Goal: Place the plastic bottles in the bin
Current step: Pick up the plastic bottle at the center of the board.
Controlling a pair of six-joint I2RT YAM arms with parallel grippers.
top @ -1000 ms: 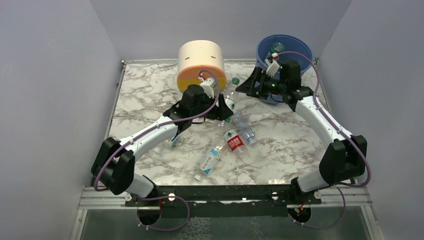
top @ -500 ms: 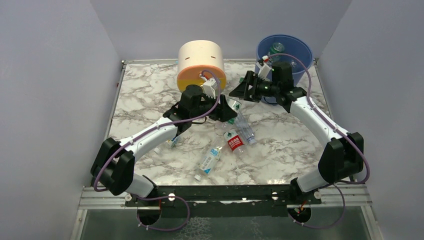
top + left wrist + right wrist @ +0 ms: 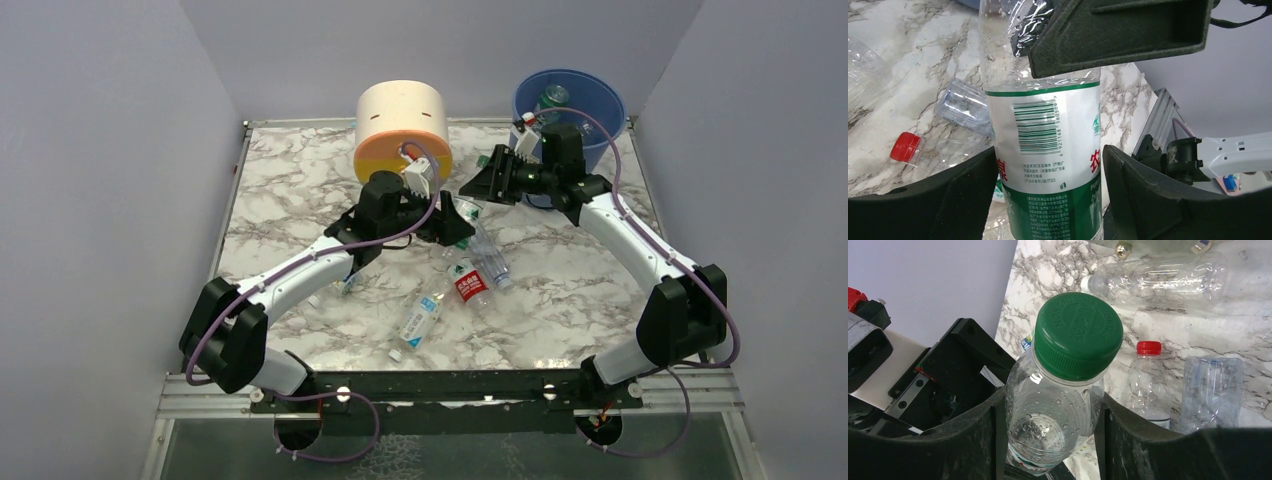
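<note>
Green-labelled bottle (image 3: 1048,130) between the fingers of the left hand (image 3: 1048,165) — the right hand's finger (image 3: 1118,30) lies across its clear top. On the desk (image 3: 913,60) behind — a red-capped bottle (image 3: 905,146), a bluish bottle (image 3: 963,105).

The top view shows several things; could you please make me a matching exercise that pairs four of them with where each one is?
Things:
1. green-capped bottle
2. red-labelled bottle
3. blue bin
4. cream-and-orange drum

Places:
A. far right corner of the table
B. lying flat, mid-table
C. held up off the table
D. far edge, left of the bin

Pairs: 1-C, 2-B, 3-A, 4-D.
</note>
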